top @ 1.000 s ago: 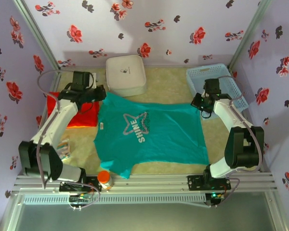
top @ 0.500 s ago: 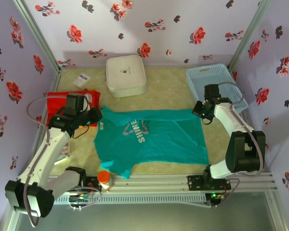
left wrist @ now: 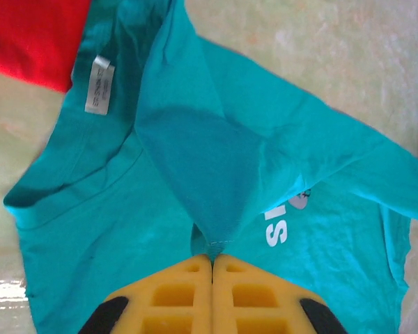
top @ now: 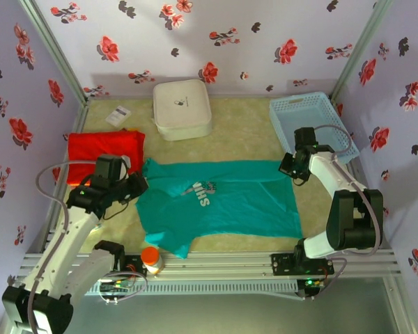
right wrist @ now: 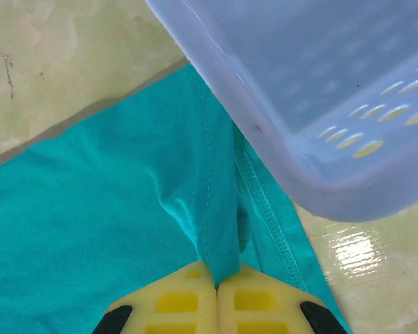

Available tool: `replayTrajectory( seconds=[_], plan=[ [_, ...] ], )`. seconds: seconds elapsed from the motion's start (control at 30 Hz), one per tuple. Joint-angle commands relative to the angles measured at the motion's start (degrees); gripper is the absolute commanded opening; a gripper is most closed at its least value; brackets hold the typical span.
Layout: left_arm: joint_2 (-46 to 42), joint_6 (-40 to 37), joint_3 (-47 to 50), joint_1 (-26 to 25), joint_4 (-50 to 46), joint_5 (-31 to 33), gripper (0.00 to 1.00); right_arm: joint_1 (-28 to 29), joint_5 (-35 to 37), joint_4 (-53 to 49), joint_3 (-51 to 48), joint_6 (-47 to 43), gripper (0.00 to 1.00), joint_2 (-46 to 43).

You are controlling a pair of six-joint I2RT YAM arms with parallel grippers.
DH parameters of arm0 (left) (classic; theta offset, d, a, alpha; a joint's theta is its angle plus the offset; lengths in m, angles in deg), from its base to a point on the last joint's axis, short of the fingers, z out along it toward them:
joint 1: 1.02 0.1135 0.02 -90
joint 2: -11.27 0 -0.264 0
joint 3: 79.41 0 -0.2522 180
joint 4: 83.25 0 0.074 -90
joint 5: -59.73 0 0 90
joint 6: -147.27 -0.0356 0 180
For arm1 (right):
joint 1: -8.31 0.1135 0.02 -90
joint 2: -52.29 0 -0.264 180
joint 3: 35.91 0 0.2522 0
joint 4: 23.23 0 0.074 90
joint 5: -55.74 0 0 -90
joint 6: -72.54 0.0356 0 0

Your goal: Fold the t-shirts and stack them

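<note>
Seemingly the red t-shirt [top: 104, 147] is already lying folded, while the left gripper [left wrist: 212, 259] and the right gripper [right wrist: 217, 280] are pinching the teal t-shirt [top: 230, 209] mid-fold.

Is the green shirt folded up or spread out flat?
Half folded. The teal t-shirt has its far edge doubled over, hiding part of its white print, with left hand and right hand pinching it.

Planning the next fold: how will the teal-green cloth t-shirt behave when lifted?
Likely floppy: the teal-green cloth t-shirt tents to a peak where the left gripper pinches it. Probably light: that small pinch lifts it. May sag between grips, given its wrinkles.
</note>
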Motion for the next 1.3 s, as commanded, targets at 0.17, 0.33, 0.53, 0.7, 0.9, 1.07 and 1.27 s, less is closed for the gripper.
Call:
replayTrajectory(
  seconds=[0.17, 0.33, 0.53, 0.7, 0.9, 1.07, 1.27],
  plan=[
    [-1.08, 1.57, 4.76, -0.31, -1.98, 2.69, 0.0, -0.02, 1.63, -1.34, -2.82, 0.21, 0.0, -0.98],
    [0.6, 1.08, 5.88, -0.27, -1.93, 3.79, 0.0, -0.01, 2.61, -1.57, -2.95, 0.43, 0.0, -0.91],
    [1.2, 1.11, 7.56, -0.35, -2.84, 5.98, 0.0, 0.28, 3.65, -2.31, -2.61, 0.35, 0.02, 0.35],
    [3.65, 3.27, 7.01, -0.48, -5.58, 10.69, 0.05, 0.71, 4.52, -3.12, -2.49, 0.35, 0.12, 0.94],
    [9.31, 2.24, 5.03, -0.75, -8.0, 12.18, 0.38, 1.56, 4.22, -2.88, -2.42, 0.09, 0.5, -1.67],
    [9.04, -0.47, 0.65, -2.98, -8.28, 12.28, 0.42, 2.7, 1.86, -2.25, -1.46, -0.27, 0.61, -3.12],
    [10.73, -5.76, -4.02, -16.12, -3.07, 14.05, 0.39, 3.41, 0.94, -1.27, -1.54, 1.1, 0.63, -3.66]
  ],
)
